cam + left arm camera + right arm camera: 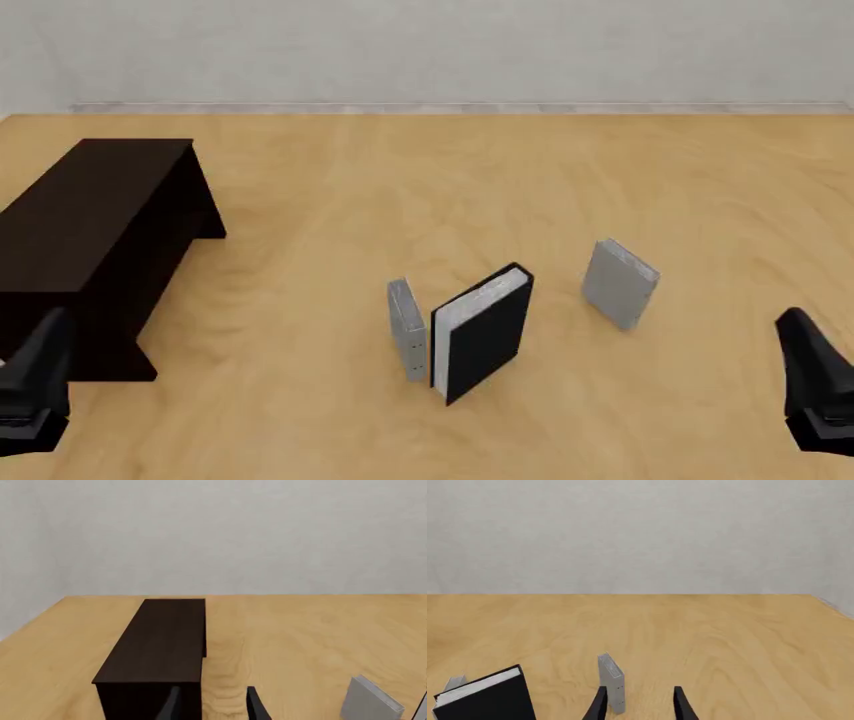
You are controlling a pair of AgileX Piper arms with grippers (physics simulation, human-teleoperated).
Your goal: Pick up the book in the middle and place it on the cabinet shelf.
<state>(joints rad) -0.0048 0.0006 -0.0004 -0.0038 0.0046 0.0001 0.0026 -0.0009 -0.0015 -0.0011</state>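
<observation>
I see one cabinet on the left side of the table, a long, low, very dark brown box. Its flat top, the cabinet shelf, carries nothing. I cannot see into the cabinet from any view.

I count three books, all standing upright on the table. The book with black covers and white page edges stands in the middle, near my edge of the table, angled so its page edge faces up and left. A thin grey book stands just beside it on its left; I cannot tell whether they touch. A second grey book stands apart to the right and a little farther back.

Open wood lies between the black book and the cabinet, with only the left grey book close against that side.

I have two grippers. The left gripper sits low at my left, close to the cabinet's near end, its fingers spread with nothing between them. The right gripper sits low at my right, fingers likewise spread and empty, the right-hand grey book ahead of it.
</observation>
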